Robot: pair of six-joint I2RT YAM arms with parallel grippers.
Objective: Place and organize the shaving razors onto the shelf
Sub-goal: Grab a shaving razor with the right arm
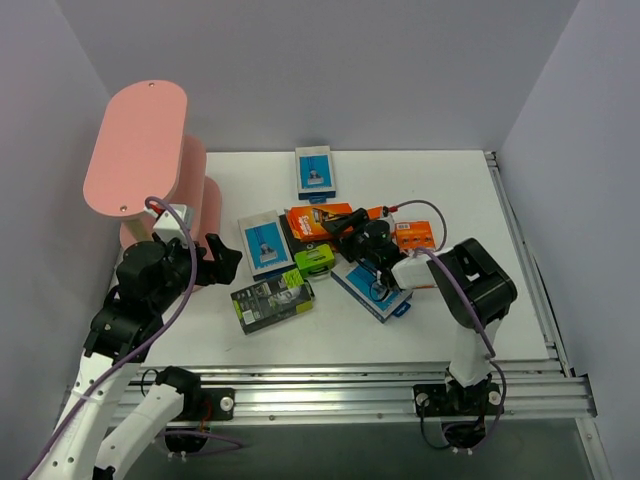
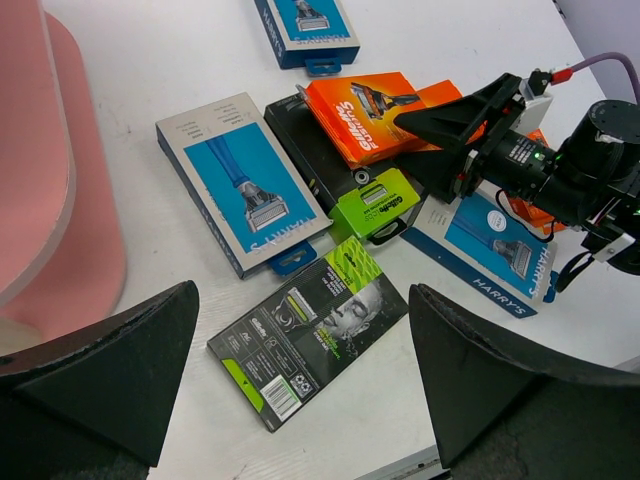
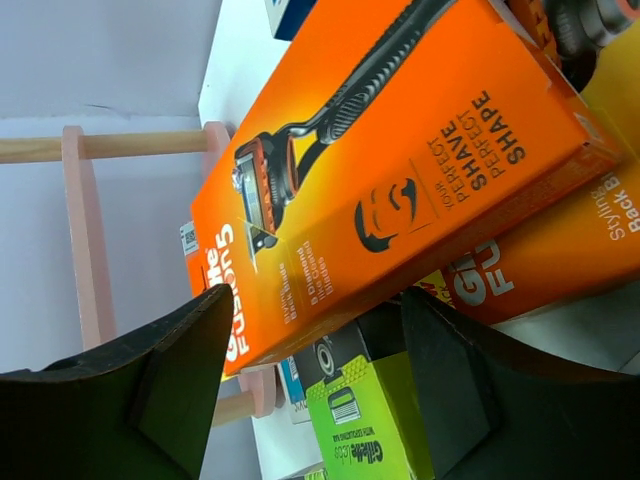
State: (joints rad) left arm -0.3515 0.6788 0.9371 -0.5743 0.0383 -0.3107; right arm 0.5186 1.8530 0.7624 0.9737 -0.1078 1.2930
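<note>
From above, we see the shelf (image 1: 135, 148) by the tabletop's left edge and the razor packs (image 1: 265, 242) scattered over its middle, with one blue pack (image 1: 315, 172) near the far edge; the left gripper (image 1: 222, 258) hangs between shelf and packs, and the right gripper (image 1: 342, 232) is over them. The left wrist shows its jaws wide apart and empty above a black-lime pack (image 2: 308, 340). The right wrist shows its jaws apart with an orange pack (image 3: 400, 170) just ahead; whether they touch it we cannot tell.
</note>
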